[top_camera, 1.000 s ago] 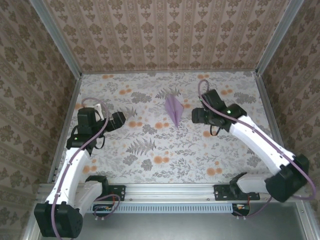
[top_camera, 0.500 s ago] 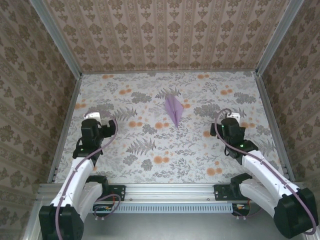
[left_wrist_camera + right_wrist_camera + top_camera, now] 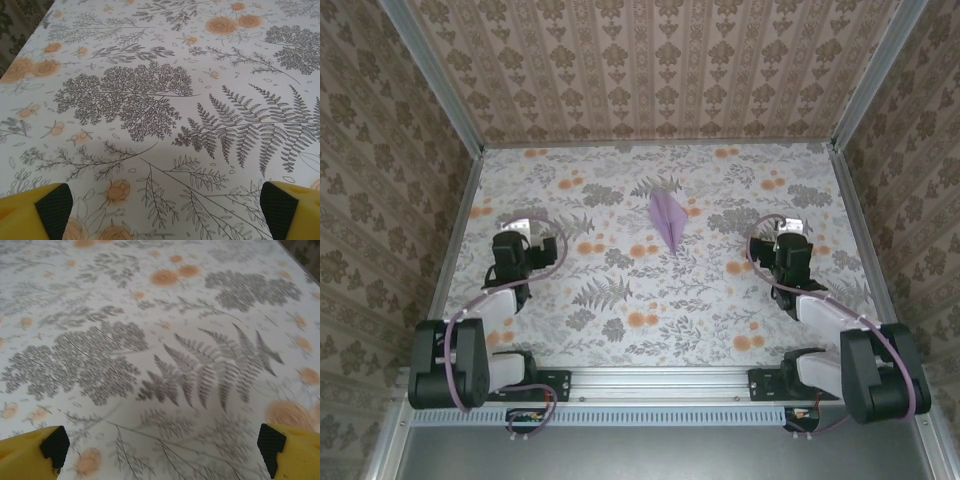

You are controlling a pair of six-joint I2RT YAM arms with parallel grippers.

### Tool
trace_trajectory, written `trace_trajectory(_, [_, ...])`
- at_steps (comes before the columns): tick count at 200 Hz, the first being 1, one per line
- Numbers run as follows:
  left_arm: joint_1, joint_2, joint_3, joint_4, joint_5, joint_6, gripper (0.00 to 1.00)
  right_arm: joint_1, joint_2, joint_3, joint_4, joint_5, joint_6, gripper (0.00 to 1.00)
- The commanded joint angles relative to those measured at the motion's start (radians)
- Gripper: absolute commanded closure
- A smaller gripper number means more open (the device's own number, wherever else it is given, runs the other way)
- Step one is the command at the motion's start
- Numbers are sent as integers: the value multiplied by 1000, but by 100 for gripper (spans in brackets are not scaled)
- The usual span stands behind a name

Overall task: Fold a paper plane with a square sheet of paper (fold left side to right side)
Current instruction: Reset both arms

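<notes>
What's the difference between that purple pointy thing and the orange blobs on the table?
The plane is pale lilac; the flowers are orange. The plane is one narrow pointed dart with a centre crease; the flowers are round and many, scattered about. The plane is folded paper lying on the table; the flowers are printed on its surface. Both are on that table.

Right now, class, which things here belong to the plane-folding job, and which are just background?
Job: paper plane; left gripper, open; right gripper, open.
Not the job: floral table cover; patterned walls.
</notes>
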Motion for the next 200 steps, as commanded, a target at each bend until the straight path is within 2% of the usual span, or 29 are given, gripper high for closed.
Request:
trace_trajectory(1, [24,45,-3,213,93,53,0,-12,68,22,219,-97,-58,0])
trace_trajectory(37, [66,102,-6,317,195,72,0,-16,142,71,242,-156,-106,0])
trace_trajectory(49, [77,148,-27,404,210,76,0,-22,153,72,258,-179,-121,0])
trace_trajectory(59, [82,213,-47,509,219,74,0,-29,186,48,346,-186,-126,0])
trace_trajectory(76, [84,307,-68,656,239,86,0,-40,304,36,457,-196,-123,0])
trace_trajectory(86, [85,278,-73,618,249,86,0,-40,342,47,488,-201,-125,0])
trace_trajectory(96, [85,286,-80,637,253,89,0,-47,325,66,417,-202,-115,0])
trace_trajectory(105, [85,293,-77,644,258,89,0,-55,337,71,432,-194,-103,0])
trace_trajectory(121, [85,286,-40,556,259,88,0,-64,337,79,410,-200,-93,0])
trace_trajectory(139, [61,288,25,438,182,92,0,-64,336,81,403,-200,-93,0])
trace_trajectory(166, [42,289,32,426,123,96,0,-63,333,78,407,-197,-95,0])
trace_trajectory(200, [32,289,34,424,108,102,0,-57,331,75,411,-188,-99,0])
